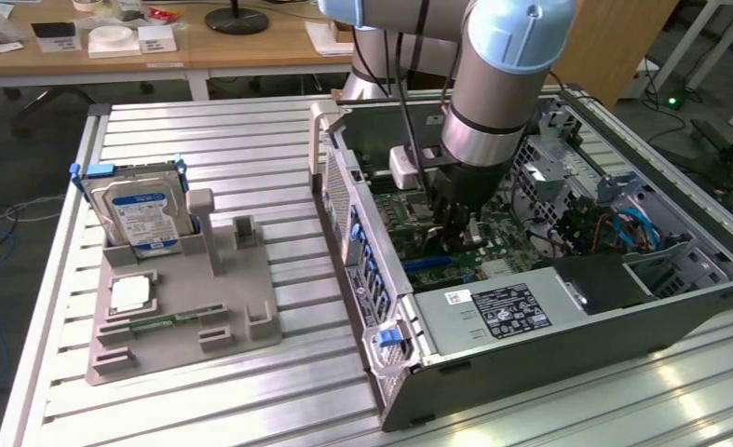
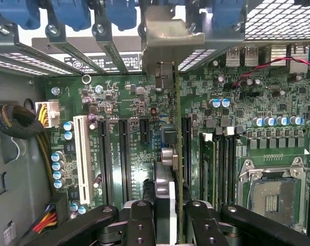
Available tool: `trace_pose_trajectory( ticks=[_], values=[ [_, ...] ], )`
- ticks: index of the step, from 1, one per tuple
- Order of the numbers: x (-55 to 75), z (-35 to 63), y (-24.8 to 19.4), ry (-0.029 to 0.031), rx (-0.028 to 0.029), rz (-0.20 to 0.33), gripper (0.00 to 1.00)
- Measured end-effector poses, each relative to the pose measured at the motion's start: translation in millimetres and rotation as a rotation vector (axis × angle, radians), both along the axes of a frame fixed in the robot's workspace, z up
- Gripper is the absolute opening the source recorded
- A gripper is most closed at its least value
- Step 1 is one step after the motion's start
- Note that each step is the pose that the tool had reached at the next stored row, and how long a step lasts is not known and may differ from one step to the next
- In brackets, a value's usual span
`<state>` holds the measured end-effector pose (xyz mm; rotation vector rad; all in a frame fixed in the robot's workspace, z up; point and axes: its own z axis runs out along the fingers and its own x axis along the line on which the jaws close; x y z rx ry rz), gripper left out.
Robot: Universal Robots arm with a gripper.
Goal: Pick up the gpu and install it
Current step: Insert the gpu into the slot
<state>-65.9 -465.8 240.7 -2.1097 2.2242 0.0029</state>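
Fingers (image 2: 139,225) clamp the gpu (image 2: 167,154) edge-on, down inside the computer case (image 1: 379,279) over the motherboard (image 2: 119,92) — bracket up near the rear slots. Done well, the card stays square to its slot, pressed evenly — no tilt.

The computer case (image 1: 528,307) is lying open on the table (image 1: 229,400), on the exterior view's right. The tray (image 1: 180,317) is sitting on the exterior view's left, with the hard drive (image 1: 142,216) standing in it. The gripper (image 2: 167,215) is reaching into the case, holding the gpu (image 2: 166,154) on edge over the motherboard (image 2: 119,133).
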Motion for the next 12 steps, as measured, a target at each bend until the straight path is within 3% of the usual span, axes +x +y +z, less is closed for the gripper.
trace_pose_trajectory(
  ticks=[12],
  values=[
    [-2.6, -7.4, 0.1, -0.0001, 0.0001, 0.0, 0.28]
  ],
)
